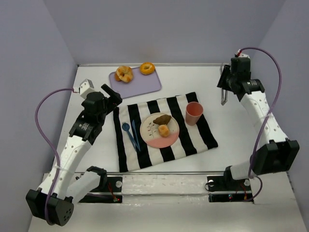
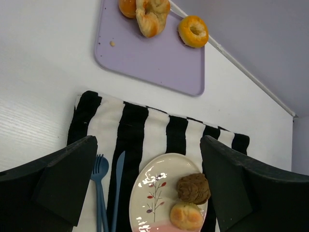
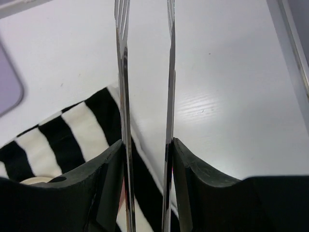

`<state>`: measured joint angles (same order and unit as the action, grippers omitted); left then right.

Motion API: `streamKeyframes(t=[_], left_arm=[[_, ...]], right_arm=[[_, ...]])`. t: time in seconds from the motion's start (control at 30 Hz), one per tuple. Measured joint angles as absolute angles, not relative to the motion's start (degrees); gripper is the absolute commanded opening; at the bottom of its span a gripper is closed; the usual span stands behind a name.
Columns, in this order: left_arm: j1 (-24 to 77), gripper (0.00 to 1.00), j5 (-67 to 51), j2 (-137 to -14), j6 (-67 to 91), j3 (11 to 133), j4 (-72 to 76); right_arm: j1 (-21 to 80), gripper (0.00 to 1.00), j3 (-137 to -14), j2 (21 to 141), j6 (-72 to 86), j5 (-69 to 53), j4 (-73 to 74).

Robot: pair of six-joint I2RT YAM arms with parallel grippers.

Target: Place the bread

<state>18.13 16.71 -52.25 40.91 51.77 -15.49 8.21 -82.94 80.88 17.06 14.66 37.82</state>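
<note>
Bread in two spots. On the plate (image 1: 147, 131): a dark roll (image 1: 162, 119) and a golden bun (image 1: 164, 130), touching or nearly so. The dark roll is oblong, its long axis running roughly left-right in my top view, the right end tipped slightly toward the far wall. The golden bun is round, no clear axis. On the purple tray (image 1: 142, 83) at the back: a twisted pastry (image 1: 124, 74) and a ring bun (image 1: 147, 68), apart from each other, the ring lying flat with its hole up.

The plate sits on the striped cloth (image 1: 193, 137), with a blue fork (image 1: 126, 129) and a blue knife (image 1: 135, 135) just beside it on its left and a pink cup (image 1: 193, 113) at its right.

Left gripper (image 1: 112, 94): fingers spread wide, nothing in them, raised over the cloth's far-left corner, arm stretched forward, wrist camera looking down past tray and plate.

Right gripper (image 1: 223, 81): clamped on metal tongs (image 1: 223, 96), tong arms parallel and apart, tips hanging down over bare table (image 1: 203, 79) near the cloth's far-right corner. The arm is bent at the elbow, reaching far.
</note>
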Motion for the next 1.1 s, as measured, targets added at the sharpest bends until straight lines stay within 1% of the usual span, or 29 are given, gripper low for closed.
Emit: streamKeyframes(t=[0.07, 0.2, 0.4, 0.43, 0.47, 0.53, 0.6, 0.63, 0.67, 0.77, 0.9, 1.1], left_arm=[[18.1, 0.99, 16.8, -53.3, 40.6, 51.8, -14.5], [18.1, 0.99, 17.9, -56.0, 40.3, 51.8, -12.6], [18.1, 0.99, 19.0, -58.2, 39.0, 51.8, -10.2], [18.1, 0.99, 19.2, -58.4, 38.9, 51.8, -10.0], [17.9, 0.99, 19.5, -58.8, 38.7, 51.8, -9.7], [17.9, 0.99, 19.7, -59.5, 38.3, 51.8, -9.3], [17.9, 0.99, 20.0, -60.4, 38.0, 51.8, -9.2], [17.8, 0.99, 20.0, -60.6, 37.9, 51.8, -9.2], [17.9, 0.99, 20.1, -60.9, 37.8, 51.8, -9.2], [17.9, 0.99, 20.6, -61.1, 37.9, 51.8, -9.4], [17.8, 0.99, 21.7, -61.1, 37.9, 53.3, -11.0], [17.8, 0.99, 23.2, -58.0, 38.9, 55.2, -14.4]], right_arm=[[3.2, 0.47, -85.0, 84.9, 14.9, 11.1, 36.4], [-3.4, 0.49, -89.0, 94.5, 10.6, 4.8, 32.9], [-6.3, 0.5, -94.8, 109.9, 7.9, -1.2, 30.6], [-6.8, 0.53, -95.4, 112.8, 7.8, -2.0, 30.3], [-7.0, 0.58, -95.7, 114.7, 7.8, -2.5, 30.1], [-7.5, 0.63, -95.7, 118.0, 7.9, -3.1, 30.1], [-7.7, 0.72, -95.6, 120.5, 7.9, -3.1, 30.2], [-7.9, 0.83, -95.6, 120.9, 7.9, -3.0, 30.4], [-7.9, 1.0, -95.6, 121.4, 8.1, -2.5, 30.5], [-8.0, 1.0, -95.1, 120.9, 9.0, -0.7, 30.0], [-7.9, 1.0, -90.9, 116.6, 10.3, 2.7, 29.8], [-7.9, 1.0, -82.7, 97.4, 13.6, 5.9, 29.6]])
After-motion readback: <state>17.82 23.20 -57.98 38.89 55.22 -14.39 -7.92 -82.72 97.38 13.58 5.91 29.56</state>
